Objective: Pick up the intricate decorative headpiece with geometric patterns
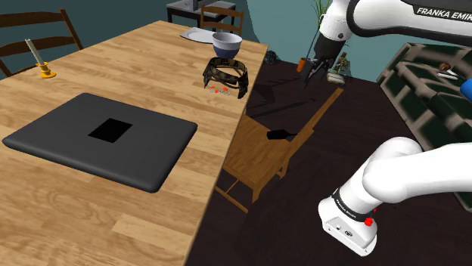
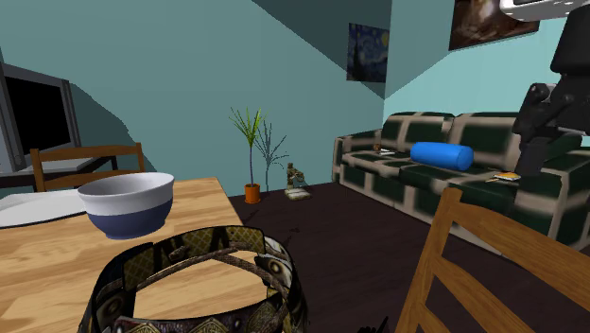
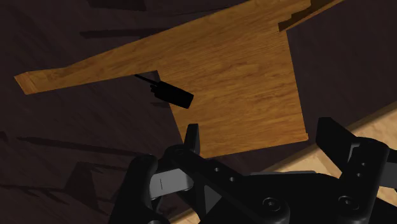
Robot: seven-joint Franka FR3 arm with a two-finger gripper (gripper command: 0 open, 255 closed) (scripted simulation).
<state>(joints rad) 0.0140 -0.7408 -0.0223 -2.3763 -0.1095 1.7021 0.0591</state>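
Presently on record, item by item.

Headpiece [image 1: 225, 75]: a dark, patterned band forming an open ring. It lies on the wooden table [image 1: 113, 204], close to the edge facing the chair and just beside the bowl. Whether the two touch cannot be told. In the second exterior view its lower part is cut off by the bottom edge.

Bowl [image 1: 227, 44]: white above, blue below, upright.

Plate [image 1: 198, 35]: pale, behind the bowl and partly hidden by it.

Small orange bits [image 1: 221, 91]: on the table at the headpiece's foot, too small to identify.

Mat [image 1: 155, 147]: a dark grey slab with a black rectangle at its middle, well apart from the headpiece.

Yellow-based stick [image 1: 44, 69]: upright near the shoulder view's left edge; its kind is unclear.

Chair [image 1: 257, 155]: wooden, standing at the table's edge. A small black object [image 3: 168, 93] lies on the seat; its identity is unclear.

Gripper [image 1: 312, 75]: all black, hanging above the chair and off the table, well apart from the headpiece. Its fingers are spread wide and hold nothing. In the second exterior view the arm is cut off by the right edge.

Sofa [image 2: 425, 180]: patterned, bearing a blue cushion [image 2: 442, 154].
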